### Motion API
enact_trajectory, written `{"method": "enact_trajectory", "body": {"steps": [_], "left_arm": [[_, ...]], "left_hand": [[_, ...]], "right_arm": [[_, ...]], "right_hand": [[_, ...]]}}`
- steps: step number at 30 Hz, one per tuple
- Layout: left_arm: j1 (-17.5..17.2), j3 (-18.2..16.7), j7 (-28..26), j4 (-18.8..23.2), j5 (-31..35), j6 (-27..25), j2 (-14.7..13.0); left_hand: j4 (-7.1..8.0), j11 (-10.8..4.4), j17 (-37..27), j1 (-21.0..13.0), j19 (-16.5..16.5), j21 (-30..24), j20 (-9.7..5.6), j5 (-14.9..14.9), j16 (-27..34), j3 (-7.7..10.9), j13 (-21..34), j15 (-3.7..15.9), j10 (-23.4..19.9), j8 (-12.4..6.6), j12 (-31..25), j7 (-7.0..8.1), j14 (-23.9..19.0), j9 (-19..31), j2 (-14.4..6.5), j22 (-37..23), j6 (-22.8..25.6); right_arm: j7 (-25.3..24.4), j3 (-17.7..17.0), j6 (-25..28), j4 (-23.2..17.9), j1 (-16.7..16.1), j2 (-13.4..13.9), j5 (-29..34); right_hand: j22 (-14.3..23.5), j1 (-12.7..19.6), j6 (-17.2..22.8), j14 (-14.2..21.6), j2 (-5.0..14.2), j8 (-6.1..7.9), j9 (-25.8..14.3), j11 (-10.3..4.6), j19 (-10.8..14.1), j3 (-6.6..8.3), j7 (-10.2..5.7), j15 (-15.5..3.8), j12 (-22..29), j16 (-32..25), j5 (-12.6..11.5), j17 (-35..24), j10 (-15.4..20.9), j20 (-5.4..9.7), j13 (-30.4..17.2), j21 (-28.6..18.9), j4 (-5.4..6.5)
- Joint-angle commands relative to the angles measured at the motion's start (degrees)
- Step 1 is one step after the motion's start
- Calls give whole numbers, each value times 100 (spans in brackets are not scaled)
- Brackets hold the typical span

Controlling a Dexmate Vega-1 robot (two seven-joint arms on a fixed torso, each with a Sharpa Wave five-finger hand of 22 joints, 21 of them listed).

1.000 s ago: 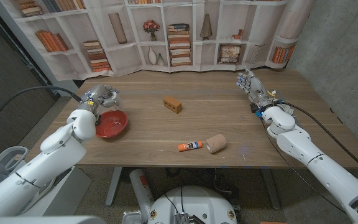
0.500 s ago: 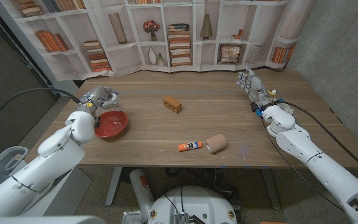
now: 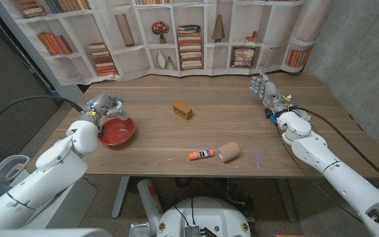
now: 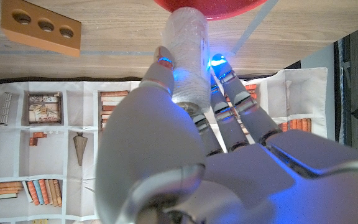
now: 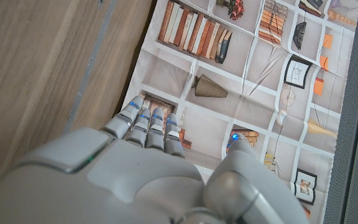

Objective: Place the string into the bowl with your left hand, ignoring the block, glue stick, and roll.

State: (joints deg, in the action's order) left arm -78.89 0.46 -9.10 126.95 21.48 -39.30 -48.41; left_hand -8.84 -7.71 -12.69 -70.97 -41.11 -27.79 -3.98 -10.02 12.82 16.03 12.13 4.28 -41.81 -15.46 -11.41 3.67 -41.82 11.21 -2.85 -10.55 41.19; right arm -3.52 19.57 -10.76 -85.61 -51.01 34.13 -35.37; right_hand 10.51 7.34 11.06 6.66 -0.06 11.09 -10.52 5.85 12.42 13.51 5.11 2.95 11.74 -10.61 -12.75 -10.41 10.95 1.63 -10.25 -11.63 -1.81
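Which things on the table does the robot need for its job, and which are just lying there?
Needed:
string, held by the left hand
bowl

Just lying there:
block
glue stick
roll

A glossy red round bowl [image 3: 116, 130] is showing beside a whitish translucent spool of string [image 4: 189, 56]. An orange-brown wooden block [image 3: 183, 110], an orange-and-white glue stick [image 3: 201, 155] and a tan cork-coloured roll [image 3: 228, 151] are sitting on the brown wood-grain counter [image 3: 229, 118].
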Motion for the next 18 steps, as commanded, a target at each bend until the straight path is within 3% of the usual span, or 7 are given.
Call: {"method": "enact_trajectory", "body": {"steps": [1, 18], "left_arm": [[-407, -354, 32, 146, -103, 185, 184], [-877, -747, 121, 345, -65, 407, 293]], "left_hand": [[205, -19, -11, 53, 34, -29, -127, -51, 6, 206, 10, 661, -73, 16, -33, -66, -47, 13, -294, -7, 136], [203, -18, -15, 62, 63, -29, -123, -52, -8, 208, 11, 633, -78, 42, -27, -52, -29, 15, -290, -7, 151]], "right_arm": [[-17, 23, 19, 18, 10, -26, 7], [-150, 15, 130, -139, -46, 24, 48]], "right_hand": [[10, 16, 59, 62, 71, 9, -21, 4, 50, -18, 21, -9, 34, -18, -54, -19, 57, -5, -35, -5, 9], [10, 12, 60, 58, 78, 9, -21, 3, 52, -25, 20, 0, 34, -16, -52, -20, 59, -8, -35, -5, 8]]}}
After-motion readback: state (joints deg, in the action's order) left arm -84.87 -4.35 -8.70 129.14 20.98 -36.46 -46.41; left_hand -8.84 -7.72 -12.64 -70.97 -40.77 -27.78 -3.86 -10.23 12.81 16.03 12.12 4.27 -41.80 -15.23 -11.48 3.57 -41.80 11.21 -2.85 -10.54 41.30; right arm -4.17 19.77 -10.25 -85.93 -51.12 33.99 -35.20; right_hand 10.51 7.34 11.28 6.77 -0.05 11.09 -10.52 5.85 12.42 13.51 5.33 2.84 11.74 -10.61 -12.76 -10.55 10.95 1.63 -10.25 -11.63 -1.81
